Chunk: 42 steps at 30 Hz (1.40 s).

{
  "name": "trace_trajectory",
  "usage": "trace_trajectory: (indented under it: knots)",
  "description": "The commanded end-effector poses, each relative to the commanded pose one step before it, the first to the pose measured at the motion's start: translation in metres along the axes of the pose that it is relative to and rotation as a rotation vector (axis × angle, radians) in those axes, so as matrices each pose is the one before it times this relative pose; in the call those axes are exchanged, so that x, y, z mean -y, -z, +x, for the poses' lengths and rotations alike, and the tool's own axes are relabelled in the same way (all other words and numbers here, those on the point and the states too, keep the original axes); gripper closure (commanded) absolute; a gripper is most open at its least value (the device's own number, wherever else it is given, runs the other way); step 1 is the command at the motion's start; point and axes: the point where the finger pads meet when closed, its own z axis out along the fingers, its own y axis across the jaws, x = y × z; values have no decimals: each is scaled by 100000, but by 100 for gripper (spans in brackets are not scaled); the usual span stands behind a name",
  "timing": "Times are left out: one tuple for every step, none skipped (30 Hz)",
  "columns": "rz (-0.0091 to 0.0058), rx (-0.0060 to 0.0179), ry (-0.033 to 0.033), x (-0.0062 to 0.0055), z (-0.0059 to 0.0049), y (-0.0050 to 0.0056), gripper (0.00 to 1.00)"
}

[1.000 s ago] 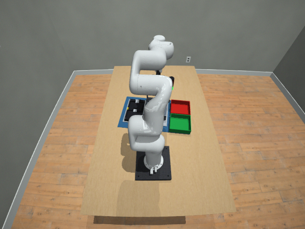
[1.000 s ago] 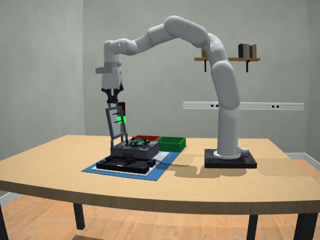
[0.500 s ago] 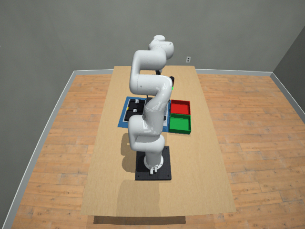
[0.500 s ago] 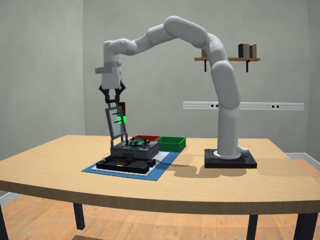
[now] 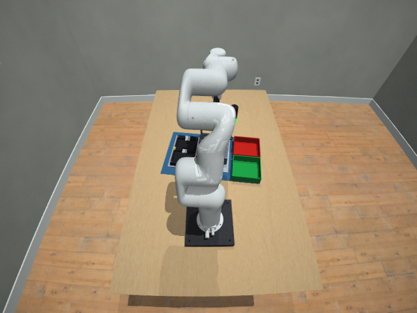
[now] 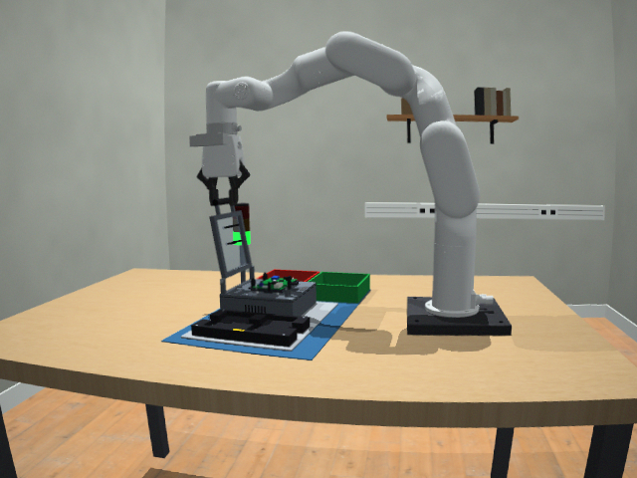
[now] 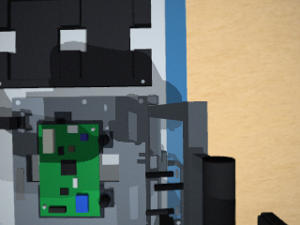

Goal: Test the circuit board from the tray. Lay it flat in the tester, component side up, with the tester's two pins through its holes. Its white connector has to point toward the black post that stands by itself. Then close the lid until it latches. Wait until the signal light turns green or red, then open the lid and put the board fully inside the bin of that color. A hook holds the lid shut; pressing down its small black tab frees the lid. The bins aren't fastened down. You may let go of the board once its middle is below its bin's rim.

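Risk: the lid (image 6: 232, 241) (image 7: 197, 136) may fall back onto the board (image 6: 278, 283) (image 7: 68, 171).

Your gripper (image 6: 223, 197), half open, stands at the raised lid's top; bumping it could cause this, while the board lies in the tester (image 6: 267, 301) (image 7: 25, 187).

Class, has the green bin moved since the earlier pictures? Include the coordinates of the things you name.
No: the green bin (image 5: 245, 179) (image 6: 339, 290) sits where it did, against the red bin (image 5: 246, 137) (image 6: 294, 271), right of the arm's black base plate (image 5: 230, 243) in the top view.
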Motion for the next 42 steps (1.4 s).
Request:
trace_trajectory:
  knots:
    - [-472, -26, -2, -79, 3, 209, 48]
    - [0, 0, 0, 0, 0, 0, 48]
    - [0, 0, 0, 0, 0, 0, 48]
    - [0, 0, 0, 0, 0, 0, 48]
    - [0, 0, 0, 0, 0, 0, 48]
    - [0, 0, 0, 0, 0, 0, 48]
    - [0, 0, 0, 0, 0, 0, 48]
    - [0, 0, 0, 0, 0, 0, 48]
    - [0, 0, 0, 0, 0, 0, 48]
    - [0, 0, 0, 0, 0, 0, 48]
    - [0, 0, 0, 0, 0, 3, 48]
    - [0, 0, 0, 0, 0, 18, 48]
    - [0, 0, 0, 0, 0, 46, 48]
    - [0, 0, 0, 0, -1, 82, 48]
    - [0, 0, 0, 0, -1, 124, 48]
    - [0, 0, 0, 0, -2, 169, 48]
    - [0, 0, 0, -1, -2, 213, 48]
    - [0, 0, 0, 0, 0, 0, 48]
    - [0, 0, 0, 0, 0, 0, 48]
    - [0, 0, 0, 0, -3, 256, 48]
    - [0, 0, 0, -1, -3, 295, 48]
    - [0, 0, 0, 0, -3, 328, 48]
    - [0, 0, 0, 0, -4, 355, 48]
    - [0, 0, 0, -1, -4, 368, 48]
    - [0, 0, 0, 0, -4, 374, 48]
    - [0, 0, 0, 0, -4, 372, 48]
    - [0, 0, 0, 0, -4, 361, 48]
    - [0, 0, 0, -1, -4, 341, 48]
    - [0, 0, 0, 0, -3, 317, 48]
    - [0, 0, 0, 0, -3, 288, 48]
    - [0, 0, 0, -1, -3, 252, 48]
    - [0, 0, 0, 0, -2, 217, 48]
    - [0, 0, 0, 0, -2, 177, 48]
    - [0, 0, 0, 0, -1, 138, 48]
    - [0, 0, 0, 0, 0, 0, 48]
    - [0, 0, 0, 0, 0, 0, 48]
    - [0, 0, 0, 0, -1, 101, 48]
    - [0, 0, 0, 0, -1, 67, 48]
    - [0, 0, 0, 0, 0, 37, 48]
    - [0, 0, 0, 0, 0, 15, 48]
    - [0, 0, 0, 0, 0, 2, 48]
    - [0, 0, 0, 0, 0, 0, 0]
